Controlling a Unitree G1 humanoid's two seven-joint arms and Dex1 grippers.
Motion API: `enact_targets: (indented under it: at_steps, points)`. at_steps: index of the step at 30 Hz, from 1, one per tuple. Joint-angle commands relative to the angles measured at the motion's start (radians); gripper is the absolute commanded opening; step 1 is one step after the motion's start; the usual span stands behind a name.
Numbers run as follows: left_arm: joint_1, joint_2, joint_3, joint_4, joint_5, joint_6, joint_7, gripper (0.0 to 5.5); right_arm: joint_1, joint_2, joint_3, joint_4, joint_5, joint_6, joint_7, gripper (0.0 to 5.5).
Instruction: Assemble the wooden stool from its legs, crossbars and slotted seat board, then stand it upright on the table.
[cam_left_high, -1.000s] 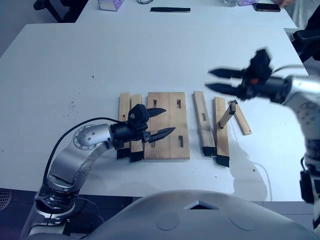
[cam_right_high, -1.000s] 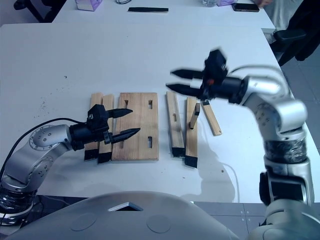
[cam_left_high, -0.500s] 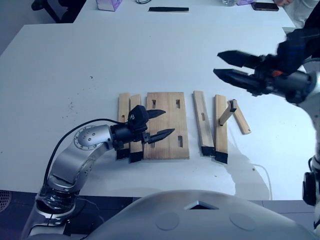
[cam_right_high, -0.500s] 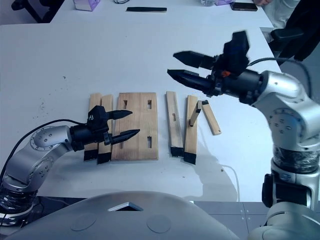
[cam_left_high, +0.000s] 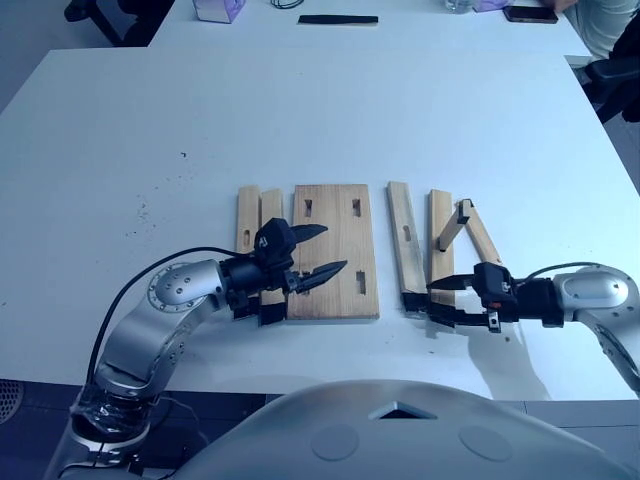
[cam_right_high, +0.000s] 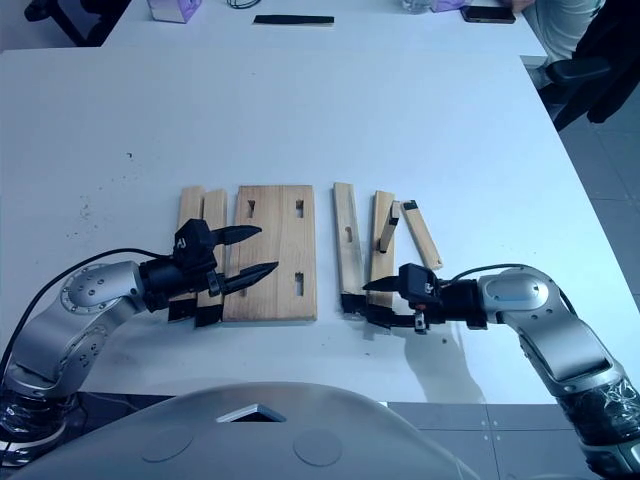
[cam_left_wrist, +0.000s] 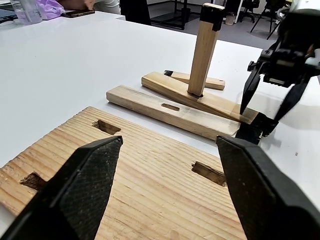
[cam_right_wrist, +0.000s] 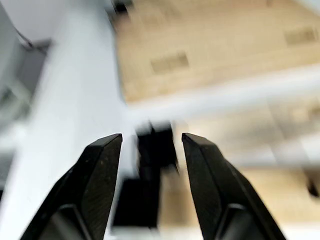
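The slotted seat board (cam_left_high: 335, 250) lies flat mid-table. Two legs (cam_left_high: 258, 222) lie side by side to its left, two more legs (cam_left_high: 420, 245) to its right. One crossbar (cam_left_high: 450, 226) stands tilted from the rightmost leg's slot, and another crossbar (cam_left_high: 484, 240) lies flat beside it. My left gripper (cam_left_high: 312, 252) hovers open over the board's near-left part, with the board's grain (cam_left_wrist: 150, 175) under its fingers (cam_left_wrist: 95, 175). Low at the near black ends of the right legs (cam_right_wrist: 155, 145) is my right gripper (cam_left_high: 445, 298), open with nothing held.
A black flat strip (cam_left_high: 338, 19), a purple box (cam_left_high: 220, 10) and a phone (cam_left_high: 525, 14) lie on the far table. A thin cable (cam_left_high: 527, 348) runs by my right arm. The table's near edge (cam_left_high: 300, 365) is close behind both grippers.
My right arm has dropped from high over the table's right side to the near ends of the right legs, still open. The left gripper has barely moved.
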Motion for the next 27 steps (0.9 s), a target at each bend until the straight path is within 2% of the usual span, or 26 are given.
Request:
enact_targets:
  at_steps: [1,6,10,17,19,22,25,27]
  points:
    - [0.003,0.0,-0.012,-0.016,0.013,0.003,0.013,3.47,-0.03,0.0,0.016,0.101,-0.061,-0.079,0.037,2.19]
    - [0.014,-0.004,-0.019,-0.024,0.017,0.002,0.022,3.47,-0.08,0.011,0.061,0.247,-0.173,-0.181,0.025,2.19]
    - [0.026,0.002,-0.015,-0.031,0.013,0.002,0.028,3.47,-0.083,-0.031,0.016,0.25,-0.147,-0.189,0.04,2.19]
    - [0.074,-0.011,-0.018,-0.055,0.027,-0.006,0.066,3.47,-0.06,-0.044,-0.119,-0.029,0.067,0.003,0.01,2.19]
    - [0.087,-0.017,-0.02,-0.063,0.031,-0.009,0.08,3.47,-0.042,-0.022,-0.173,-0.136,0.125,0.103,-0.073,2.4]
    - [0.12,-0.024,-0.016,-0.083,0.039,-0.015,0.103,3.47,0.03,0.023,-0.251,-0.259,0.078,0.259,-0.285,2.79]
    - [0.172,-0.032,-0.004,-0.111,0.049,-0.02,0.136,3.47,0.142,0.151,-0.338,-0.405,0.05,0.509,-0.571,3.22]
    - [0.2,-0.039,-0.003,-0.122,0.056,-0.024,0.155,3.47,0.229,0.218,-0.352,-0.506,0.032,0.627,-0.689,3.22]
